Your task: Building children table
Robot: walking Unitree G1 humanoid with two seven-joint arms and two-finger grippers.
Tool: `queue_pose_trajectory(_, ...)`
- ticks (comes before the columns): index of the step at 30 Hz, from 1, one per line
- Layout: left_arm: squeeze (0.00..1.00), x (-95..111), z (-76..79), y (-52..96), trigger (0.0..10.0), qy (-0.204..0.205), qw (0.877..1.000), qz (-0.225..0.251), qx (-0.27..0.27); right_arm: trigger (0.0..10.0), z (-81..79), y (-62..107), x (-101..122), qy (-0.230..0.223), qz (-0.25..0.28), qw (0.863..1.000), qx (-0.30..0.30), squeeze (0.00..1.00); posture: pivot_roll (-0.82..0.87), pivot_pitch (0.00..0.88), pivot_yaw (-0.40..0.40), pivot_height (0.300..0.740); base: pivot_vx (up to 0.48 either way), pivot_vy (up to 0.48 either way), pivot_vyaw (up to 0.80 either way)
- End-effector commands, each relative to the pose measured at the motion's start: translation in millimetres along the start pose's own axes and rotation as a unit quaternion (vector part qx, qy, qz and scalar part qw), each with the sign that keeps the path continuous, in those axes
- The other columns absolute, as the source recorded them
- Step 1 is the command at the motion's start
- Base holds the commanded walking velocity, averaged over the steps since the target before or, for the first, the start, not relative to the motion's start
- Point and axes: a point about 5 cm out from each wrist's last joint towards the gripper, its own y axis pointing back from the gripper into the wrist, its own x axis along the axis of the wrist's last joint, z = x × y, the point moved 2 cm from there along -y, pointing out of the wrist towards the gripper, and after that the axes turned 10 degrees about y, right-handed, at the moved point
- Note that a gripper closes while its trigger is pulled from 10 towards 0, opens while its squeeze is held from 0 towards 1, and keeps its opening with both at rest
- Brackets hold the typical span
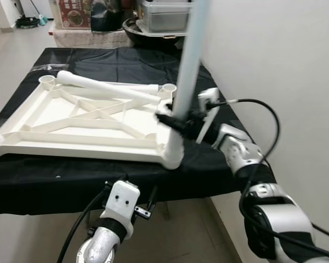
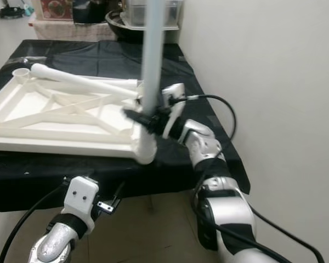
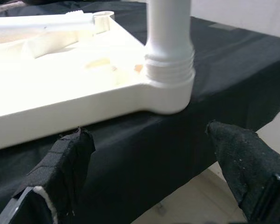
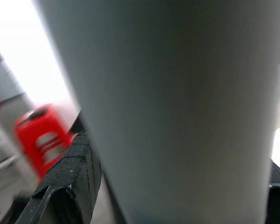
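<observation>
White tabletop (image 1: pixel 71 129) lies inverted on black-draped table (image 1: pixel 219 164); right end effector (image 1: pixel 178 121) clamps upright leg (image 1: pixel 187 71).

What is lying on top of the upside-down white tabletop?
A loose white table leg lies across the far side of the tabletop. The right gripper clasps an upright leg in the near corner socket. The black cloth hides the supporting surface.

The right gripper (image 1: pixel 172 121) at mid-frame is spread around the thick leg, while the left gripper (image 3: pixel 151 156) hangs wide open at the bottom.
</observation>
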Motion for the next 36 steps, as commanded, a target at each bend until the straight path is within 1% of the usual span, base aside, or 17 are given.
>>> queue_pose_trajectory(1,0.0,0,3.2,3.0,10.0,0.004,1.0,-0.002,-0.004,10.0,-8.7,-8.4,-7,0.003,-0.027,0.999,0.046,0.0,0.17,0.134,-0.091,0.74,0.0,0.0,0.0)
queue_pose_trajectory(4,0.0,2,3.5,4.2,10.0,0.003,1.0,0.002,-0.004,10.0,-9.5,-10.1,-9,0.01,-0.038,0.998,0.051,0.0,0.17,0.145,-0.093,0.74,0.0,0.0,0.0)
queue_pose_trajectory(5,0.0,4,4.3,5.8,10.0,0.002,1.0,0.007,-0.007,0.0,-8.5,-12.2,-11,0.021,-0.054,0.997,0.046,0.0,0.17,0.149,-0.091,0.74,0.0,0.0,0.0)
queue_pose_trajectory(15,0.0,14,5.7,11.3,10.0,-0.001,0.999,0.042,-0.009,0.0,18.2,-6.4,-13,0.067,-0.081,0.988,-0.116,0.0,0.16,0.146,-0.088,0.74,0.0,0.0,0.0)
queue_pose_trajectory(16,0.0,14,5.6,11.0,10.0,-0.002,0.999,0.041,-0.009,0.0,25.9,-1.3,-13,0.061,-0.076,0.981,-0.17,0.0,0.15,0.142,-0.087,0.74,0.0,0.0,0.0)
queue_pose_trajectory(17,0.0,14,5.3,10.1,10.0,-0.002,0.999,0.041,-0.008,0.0,35.8,6.2,-14,0.046,-0.072,0.966,-0.246,0.0,0.15,0.14,-0.087,0.74,0.0,0.0,0.0)
queue_pose_trajectory(19,0.0,14,4.7,8.3,10.0,-0.003,0.999,0.04,-0.008,0.0,51.8,25.4,-20,0.02,-0.072,0.915,-0.396,0.0,0.14,0.136,-0.085,0.74,0.0,0.0,0.0)
queue_pose_trajectory(22,0.0,13,4.6,7.8,10.0,-0.003,0.999,0.04,-0.008,0.0,54.5,30.6,-22,0.018,-0.074,0.899,-0.43,0.0,0.14,0.136,-0.085,0.74,0.0,0.0,0.0)
queue_pose_trajectory(25,0.0,13,3.5,5.8,10.0,-0.004,0.999,0.038,-0.008,0.0,54.0,47.7,-39,-0.018,-0.061,0.802,-0.593,0.0,0.13,0.132,-0.076,0.74,0.0,0.0,0.0)
queue_pose_trajectory(27,0.0,12,2.9,4.7,10.0,-0.005,0.999,0.038,-0.008,0.0,46.1,47.9,-48,-0.04,-0.054,0.755,-0.653,0.0,0.13,0.129,-0.075,0.74,0.0,0.0,0.0)
queue_pose_trajectory(28,0.0,12,2.9,4.7,10.0,-0.005,0.999,0.038,-0.008,0.0,46.1,47.9,-48,-0.04,-0.054,0.755,-0.653,0.0,0.13,0.129,-0.075,0.74,0.0,0.0,0.0)
queue_pose_trajectory(29,0.0,12,2.8,4.5,10.0,-0.005,0.999,0.038,-0.008,0.0,39.6,42.2,-53,-0.059,-0.048,0.733,-0.677,0.0,0.13,0.126,-0.076,0.74,0.0,0.0,0.0)
queue_pose_trajectory(30,0.0,12,2.8,4.5,10.0,-0.005,0.999,0.038,-0.008,0.0,39.6,42.2,-53,-0.059,-0.048,0.733,-0.677,0.0,0.13,0.126,-0.076,0.74,0.0,0.0,0.0)
queue_pose_trajectory(31,0.0,12,2.8,4.2,10.0,-0.006,0.999,0.037,-0.008,0.0,27.0,28.4,-59,-0.081,-0.039,0.702,-0.706,0.0,0.13,0.128,-0.076,0.74,0.0,0.0,0.0)
queue_pose_trajectory(33,0.0,12,2.8,4.2,10.0,-0.006,0.999,0.037,-0.008,0.0,27.0,28.4,-59,-0.081,-0.039,0.702,-0.706,0.0,0.13,0.128,-0.076,0.74,0.0,0.0,0.0)
queue_pose_trajectory(34,0.0,11,2.9,4.1,10.0,-0.007,0.999,0.037,-0.008,0.0,21.2,19.1,-61,-0.095,-0.037,0.691,-0.715,0.0,0.14,0.126,-0.081,0.74,0.0,0.0,0.0)
queue_pose_trajectory(36,0.0,11,2.5,4.3,10.0,-0.008,0.999,0.037,-0.007,0.0,13.4,-2.0,-60,-0.106,-0.033,0.703,-0.702,0.0,0.14,0.126,-0.083,0.74,0.0,0.0,0.0)
